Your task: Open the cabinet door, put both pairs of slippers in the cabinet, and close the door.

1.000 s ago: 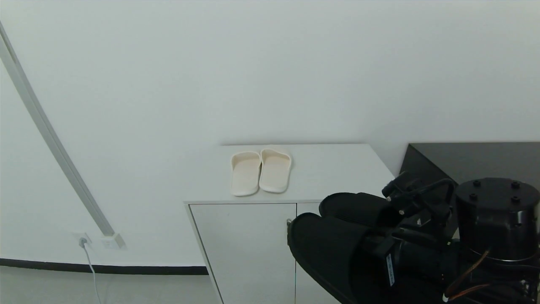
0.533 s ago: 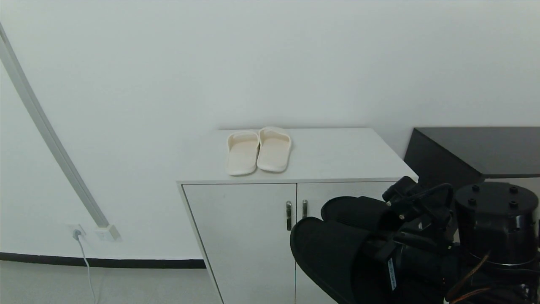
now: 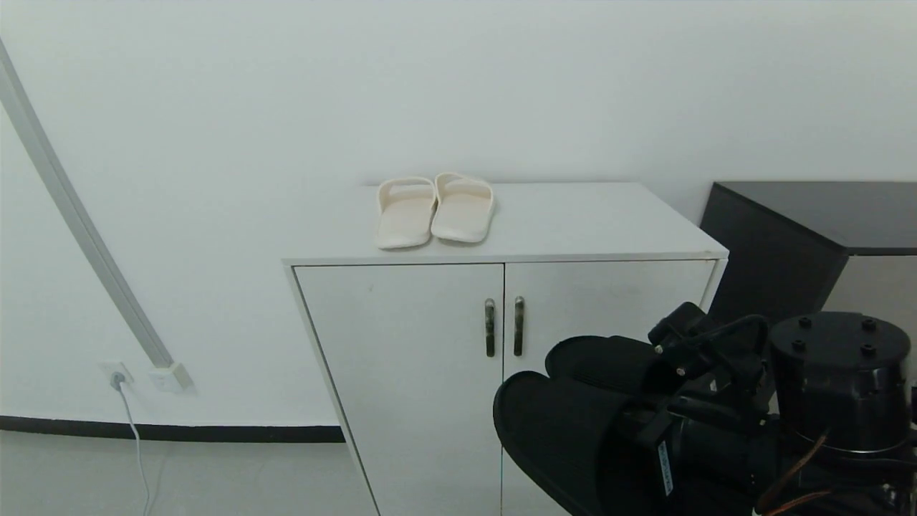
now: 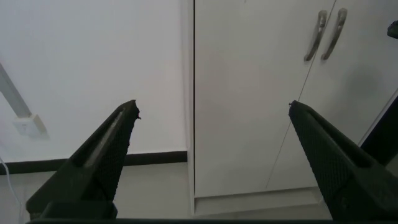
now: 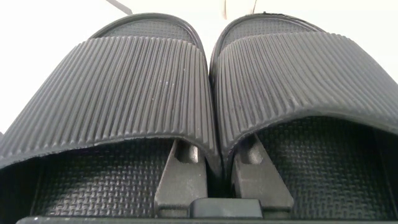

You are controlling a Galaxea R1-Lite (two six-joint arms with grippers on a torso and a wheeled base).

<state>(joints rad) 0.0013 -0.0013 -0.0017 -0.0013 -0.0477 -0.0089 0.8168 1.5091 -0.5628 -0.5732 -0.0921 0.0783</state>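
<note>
plain white wall behind, and against it a low white cabinet (image 3: 401, 373) with both doors shut. from the head view, the cream slippers (image 3: 435, 209) sit side by side on the cabinet's top, and two metal handles (image 3: 490, 327) flank the centre seam. the black slippers (image 3: 573, 423) hang in front of the right door.

left wrist view: the left gripper (image 4: 212, 106) is spread wide and holds nothing, facing the left door with the handles well apart from it. i'd say it should line up squarely on the left handle, close fully, then pull along the hinge's arc.

right wrist view: the right gripper (image 5: 217, 177) pinches the black pair's inner walls together, one finger (image 5: 180, 183) in each slipper. best keep that pair clear of the swinging door.
</note>
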